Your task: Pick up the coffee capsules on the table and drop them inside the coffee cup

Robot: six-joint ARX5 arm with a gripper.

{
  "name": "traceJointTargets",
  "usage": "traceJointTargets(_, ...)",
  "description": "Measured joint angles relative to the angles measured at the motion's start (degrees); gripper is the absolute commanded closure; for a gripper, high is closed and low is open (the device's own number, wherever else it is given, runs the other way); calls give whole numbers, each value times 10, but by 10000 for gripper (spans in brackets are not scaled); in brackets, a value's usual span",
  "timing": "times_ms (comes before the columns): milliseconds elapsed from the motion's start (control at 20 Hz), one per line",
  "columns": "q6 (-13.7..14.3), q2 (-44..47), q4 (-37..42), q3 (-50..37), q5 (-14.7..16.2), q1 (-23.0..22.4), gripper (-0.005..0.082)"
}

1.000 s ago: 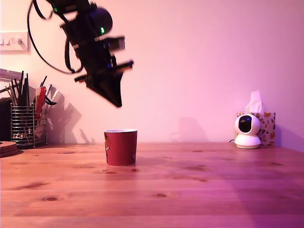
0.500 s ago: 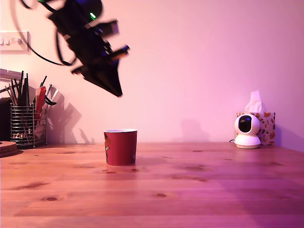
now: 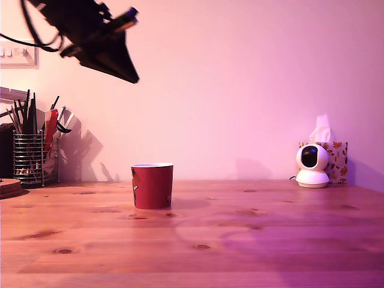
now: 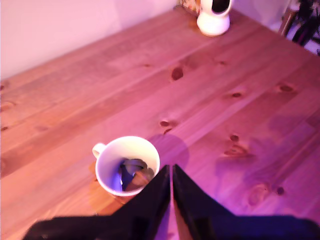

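The red coffee cup (image 3: 152,186) stands upright on the wooden table (image 3: 252,240), left of centre in the exterior view. The wrist view looks down into the coffee cup (image 4: 106,170): its pale inside holds the coffee capsules (image 4: 132,173), a dark one and a brown one lying together at the bottom. My gripper (image 3: 132,78) hangs high above the table near the exterior view's upper left, well clear of the cup. Its black fingers (image 4: 155,197) are pressed together with nothing between them. No capsule lies on the bare tabletop.
A wire mesh pen holder (image 3: 29,158) with pens stands at the exterior view's far left by the wall. A small white camera (image 3: 312,166) and a tissue box (image 3: 335,157) sit at the back right. Dark knots dot the planks.
The arm has risen and swung toward the exterior view's upper left, away from the space above the cup. The cup has not moved.
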Motion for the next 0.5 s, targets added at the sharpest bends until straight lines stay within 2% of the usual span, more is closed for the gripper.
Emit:
traceJointTargets(200, -15, -61, 37, -73, -4, 14, 789)
traceJointTargets(450, -20, -152, 78, -162, -6, 50, 789)
traceJointTargets(500, -31, -170, 82, -180, -6, 58, 789)
